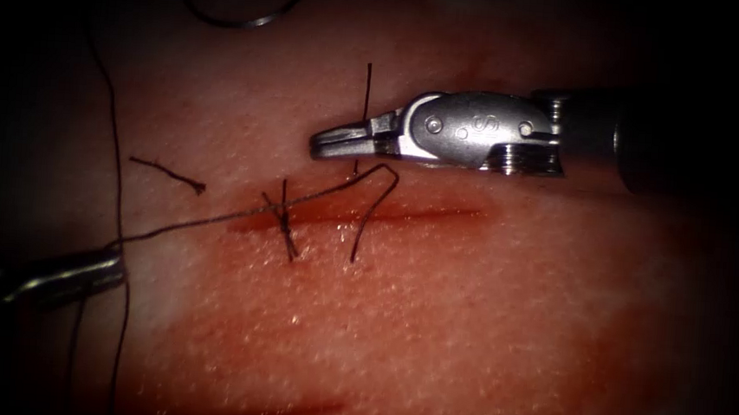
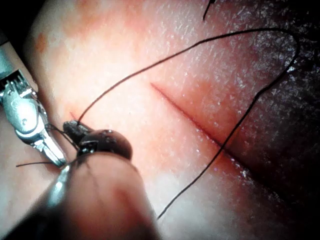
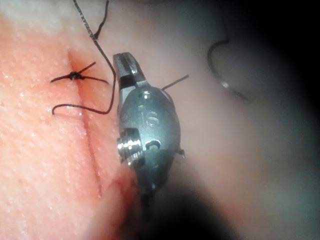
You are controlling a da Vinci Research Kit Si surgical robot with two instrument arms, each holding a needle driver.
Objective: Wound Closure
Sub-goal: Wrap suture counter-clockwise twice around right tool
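Nearest to me, my left hand (image 1: 115, 268) is clenching the thread (image 1: 203, 222) low on the left of the tissue (image 1: 465, 327), and the left wrist view is showing the strand caught right at its tips. From there the thread is running up and to the right past a separate, already tied knot (image 1: 283, 219) sitting on the left end of the cut (image 1: 421, 211). It is then arching over just below my right hand (image 1: 324, 143) and dropping into the tissue on the near side of the cut. Red fluid (image 1: 286, 406) is staining the tissue around the cut and nearer me. Just beyond the cut, my right hand is lying closed. A short straight length of thread is crossing it at the tips, but I am judging that it is not gripping that length, though the contact itself is hard to see. With thread in my left hand and a short end standing by my right, I am judging this to be knot work. Doing it well means pulling evenly in opposite directions, low along the tissue and not upward, so the knot is seating flat without tearing the cut's edges. A cut end of thread (image 1: 168, 172) is lying loose to the left. Farthest off, the needle (image 1: 244, 18) is resting on the tissue, held by neither hand and not in it.
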